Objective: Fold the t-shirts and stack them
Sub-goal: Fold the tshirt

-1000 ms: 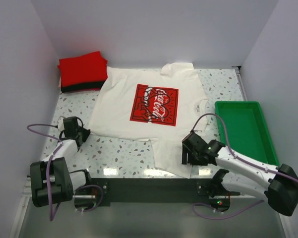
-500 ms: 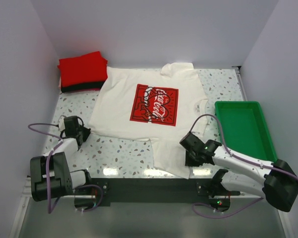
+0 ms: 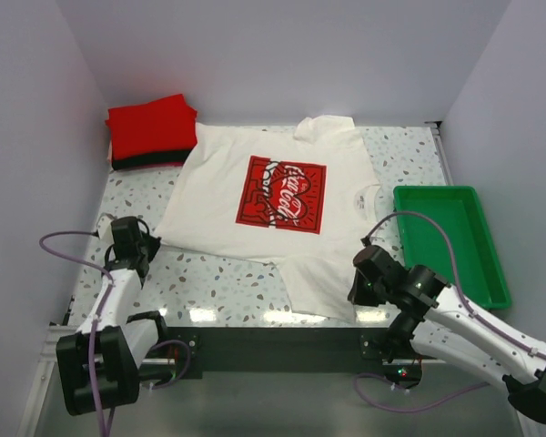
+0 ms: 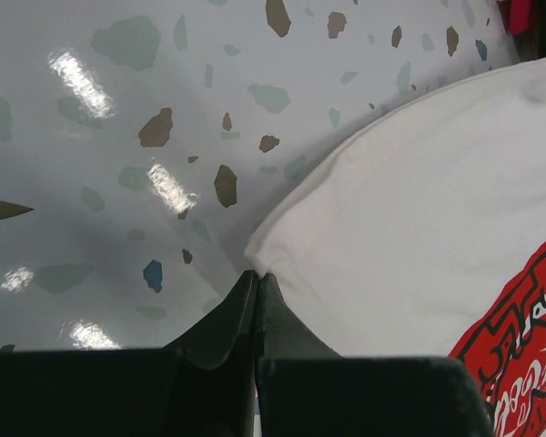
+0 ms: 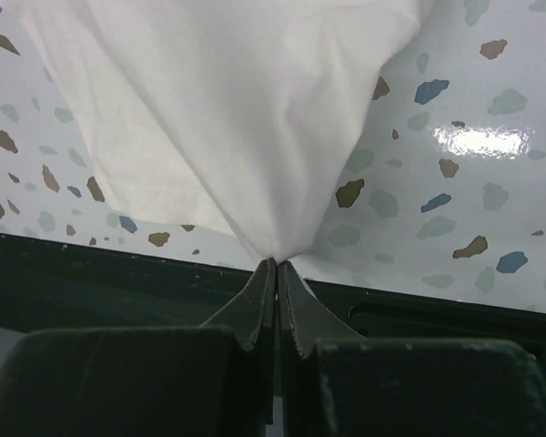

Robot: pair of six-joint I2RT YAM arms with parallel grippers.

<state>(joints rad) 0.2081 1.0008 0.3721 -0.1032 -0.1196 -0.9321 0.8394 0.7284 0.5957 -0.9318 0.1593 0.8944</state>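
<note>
In the top view, the cream-white t-shirt (image 3: pixel 346 182) lies spread across the middle of the speckled surface (image 3: pixel 218 278). Its red print (image 3: pixel 282 194) faces up and its collar points to the right. In the far left corner a folded red t-shirt (image 3: pixel 150 127) rests on a folded black t-shirt (image 3: pixel 146 165), just beside the cream one. A green tray (image 3: pixel 450 246) stands at the right, near the shirt's edge. The left hand (image 3: pixel 153 243) sits at the shirt's near-left corner. The right hand (image 3: pixel 357 293) sits at its near-right edge, close to the front of the surface.

In the left wrist view, the two dark fingers (image 4: pixel 223 332) are pressed together with no gap. The white cloth's corner meets their tips, pinched there, and the cloth lies flat on the surface beyond.

In the right wrist view, the fingers (image 5: pixel 250 314) are likewise closed tight on the white cloth. The cloth is gathered to a point at their tips and fans out away from them in taut folds above the surface.
</note>
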